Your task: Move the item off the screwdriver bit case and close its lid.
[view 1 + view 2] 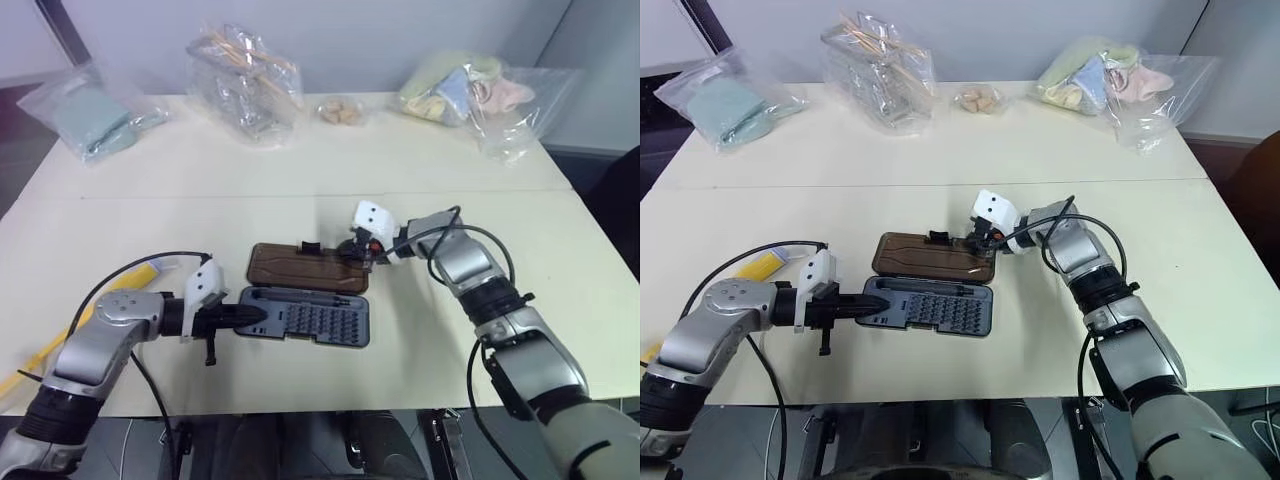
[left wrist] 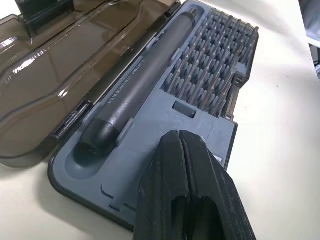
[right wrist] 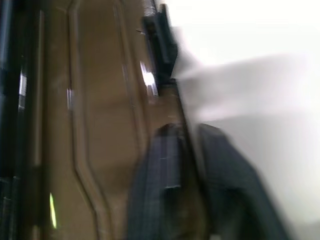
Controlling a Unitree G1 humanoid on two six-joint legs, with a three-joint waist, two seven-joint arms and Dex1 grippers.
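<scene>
Cream tabletop (image 1: pixel 300 390) carries the open screwdriver bit case (image 1: pixel 305 316) near its front edge. At the case's left end, the left gripper (image 1: pixel 252 315) presses its closed fingers on the grey tray. Far left lies the yellow tool (image 1: pixel 40 355), off the case. Just beyond the tray, the smoky-brown lid (image 1: pixel 300 266) lies flat; the right gripper (image 1: pixel 356 252), fingers slightly apart, meets its right end. Clear bags (image 1: pixel 243 70) line the far edge.

The case (image 1: pixel 305 317) lies open on the table (image 1: pixel 300 170), its lid (image 1: pixel 300 266) flat behind it. The yellow tool (image 1: pixel 60 335) lies far left of the case, bags (image 1: pixel 240 70) well behind it
</scene>
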